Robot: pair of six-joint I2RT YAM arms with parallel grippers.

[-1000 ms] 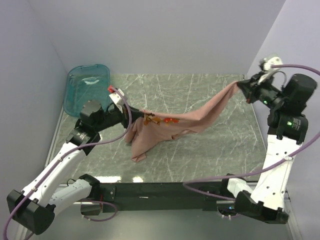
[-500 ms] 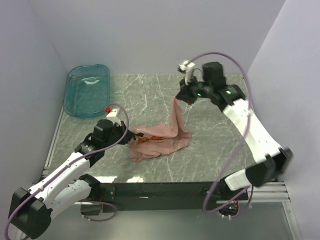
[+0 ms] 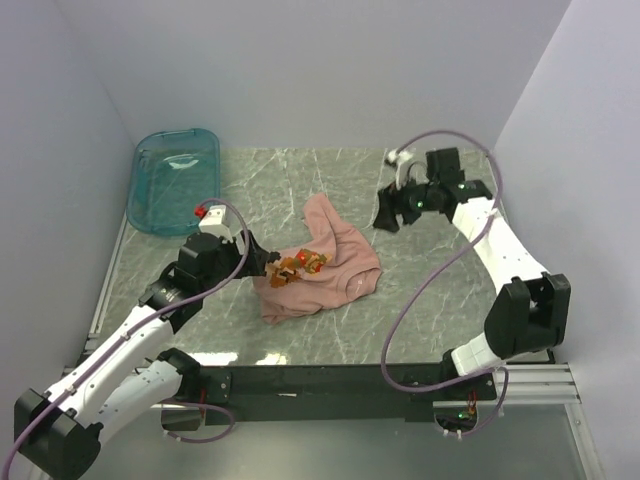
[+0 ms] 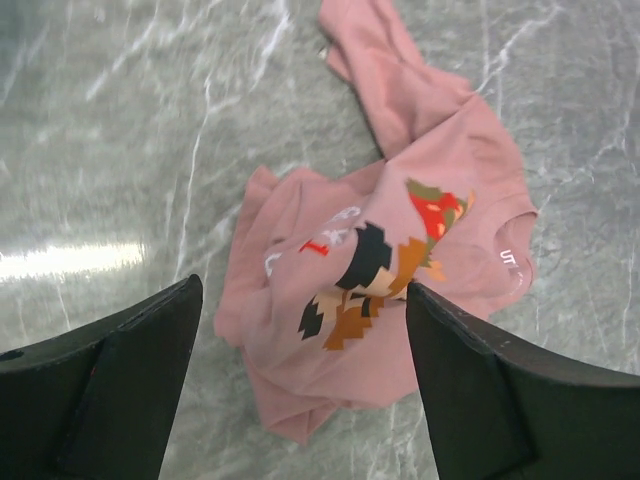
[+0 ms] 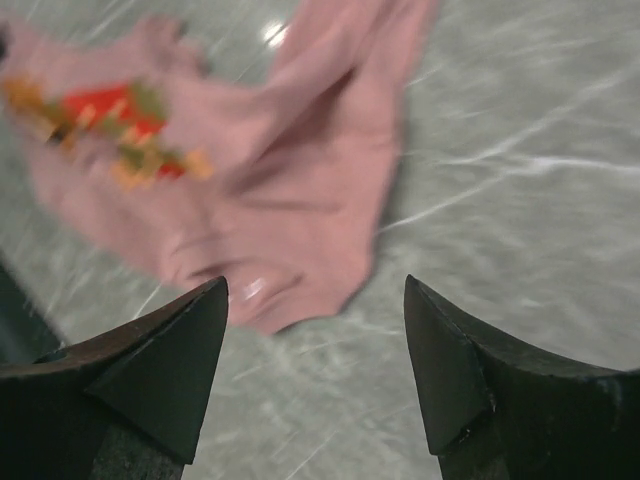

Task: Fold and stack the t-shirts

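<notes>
**On the grey marble table, a pink t-shirt lies crumpled between two open grippers**

At the far left corner of the table [image 3: 330,180] stands a translucent teal plastic bin [image 3: 175,180], well apart from the cloth. Nearer, the left gripper [image 3: 258,262] reaches in from the left and hangs just at the left edge of the t-shirt [image 3: 325,270]. The left wrist view shows its jaws spread wide and holding nothing, with the shirt lying below the gap. Nothing lies on top of the cloth.

The dusty-pink t-shirt sits mid-table in a loose, rumpled heap, unfolded. One part trails toward the far side. Its pixel-art print [image 4: 380,265], in red, brown, black and orange, faces up, creased across a fold, with small white lettering [image 4: 507,268] by the neckline.

To the right, the right gripper [image 3: 388,212] hovers near the shirt's far right side, apart from it. The blurred right wrist view shows its fingers [image 5: 160,360] parted wide and empty.
</notes>
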